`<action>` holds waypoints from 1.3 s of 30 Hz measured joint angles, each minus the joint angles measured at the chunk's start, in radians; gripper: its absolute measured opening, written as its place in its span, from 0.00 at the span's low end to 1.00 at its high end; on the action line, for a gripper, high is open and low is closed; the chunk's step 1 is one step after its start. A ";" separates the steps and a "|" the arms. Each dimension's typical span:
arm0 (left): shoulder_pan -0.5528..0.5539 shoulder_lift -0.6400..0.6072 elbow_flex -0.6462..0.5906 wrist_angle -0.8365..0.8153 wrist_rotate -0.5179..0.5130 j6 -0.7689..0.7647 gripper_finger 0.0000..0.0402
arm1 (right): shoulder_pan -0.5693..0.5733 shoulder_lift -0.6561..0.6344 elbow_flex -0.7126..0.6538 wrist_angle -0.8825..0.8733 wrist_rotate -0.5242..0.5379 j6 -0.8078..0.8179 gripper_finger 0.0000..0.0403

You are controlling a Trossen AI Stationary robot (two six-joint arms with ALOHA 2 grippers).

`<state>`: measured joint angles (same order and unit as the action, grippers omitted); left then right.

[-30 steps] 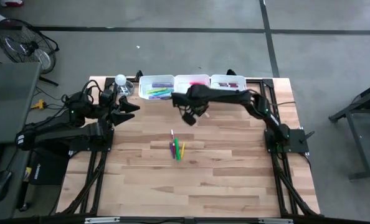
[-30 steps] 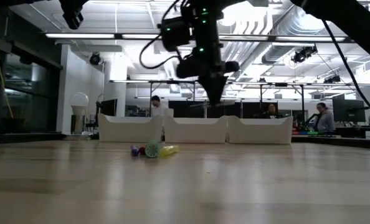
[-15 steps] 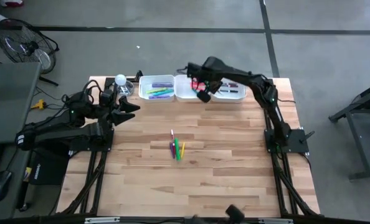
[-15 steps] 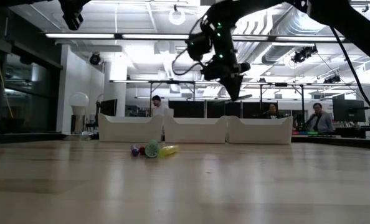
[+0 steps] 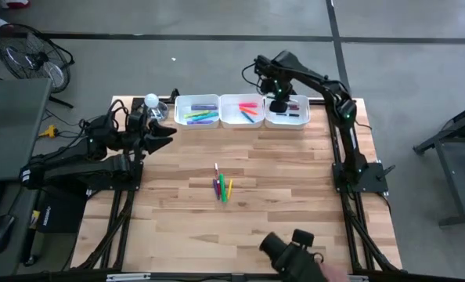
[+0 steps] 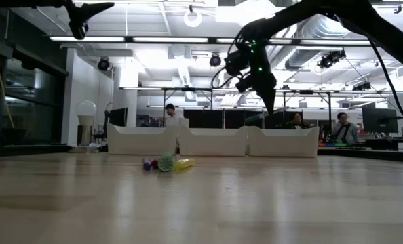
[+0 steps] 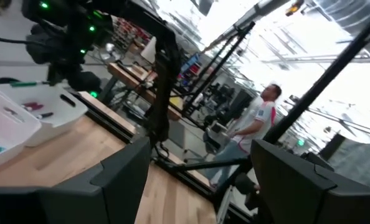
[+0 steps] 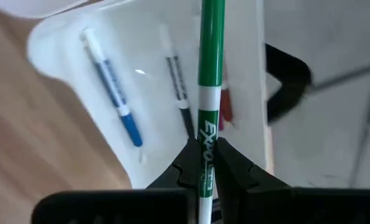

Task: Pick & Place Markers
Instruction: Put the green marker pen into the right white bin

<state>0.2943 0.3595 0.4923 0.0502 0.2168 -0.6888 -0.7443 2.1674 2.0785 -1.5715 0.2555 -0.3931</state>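
Right gripper (image 8: 203,163) is clamped on a green marker (image 8: 208,74), suspended over the right-hand tray (image 5: 286,119) at one o'clock of the table. Recommend lowering before release so it lands flat. Left gripper (image 5: 168,131) waits, jaws wide, at ten o'clock.

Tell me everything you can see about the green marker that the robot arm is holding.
The green marker is a slim pen with a green cap end and a white barrel with a green label printed in white lettering. The right gripper is shut on the barrel, its two dark fingers pinching it from both sides. The marker hangs above the right-hand white tray, where a blue marker and a black one already lie.
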 joint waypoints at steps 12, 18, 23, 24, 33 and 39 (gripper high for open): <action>0.000 0.000 0.000 0.002 -0.129 0.005 0.69 | -0.138 0.000 -0.040 0.017 -0.251 -0.168 0.04; 0.000 0.000 0.000 0.001 -0.165 0.007 0.69 | -0.152 0.000 -0.207 0.081 -0.214 -0.196 0.04; 0.000 0.000 0.000 0.001 -0.168 0.004 0.69 | -0.152 0.000 -0.306 0.163 -0.197 -0.226 0.04; 0.000 0.000 0.000 0.001 -0.169 0.004 0.69 | -0.151 0.000 -0.322 0.178 -0.195 -0.238 0.04; 0.000 0.000 0.000 0.001 -0.183 -0.005 0.69 | -0.145 0.000 -0.425 0.285 -0.189 -0.274 0.09; 0.000 0.000 0.000 0.000 -0.183 -0.019 0.69 | -0.145 0.000 -0.427 0.293 -0.179 -0.273 0.13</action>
<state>0.2943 0.3592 0.4923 0.0505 0.0334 -0.7082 -0.8890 2.1670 1.6517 -1.2781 0.0769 -0.6657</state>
